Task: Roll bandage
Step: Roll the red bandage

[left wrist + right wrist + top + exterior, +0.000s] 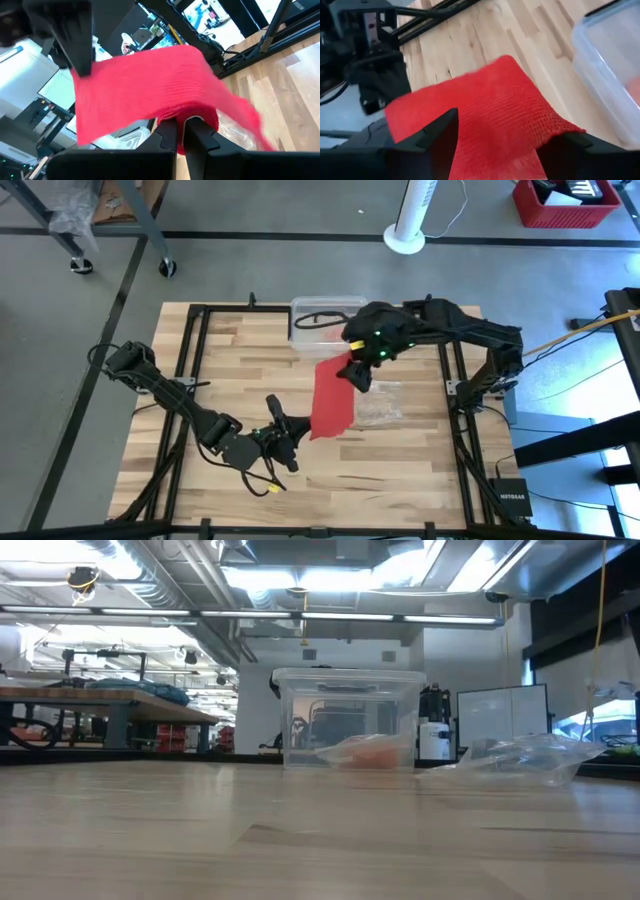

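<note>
Your left gripper (290,432) is clenched on the bandage's (333,395) near end; the band stretches away from it to your right gripper (356,370), whose jaws stand released astride the far end.

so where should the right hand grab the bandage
Take the bandage by its free far end, near the clear bin, coming from above. The left hand pinches the near end, so the band hangs stretched between them; the right hand is open there.

matte woven cloth bandage (332,397), wood table (420,465)
</note>
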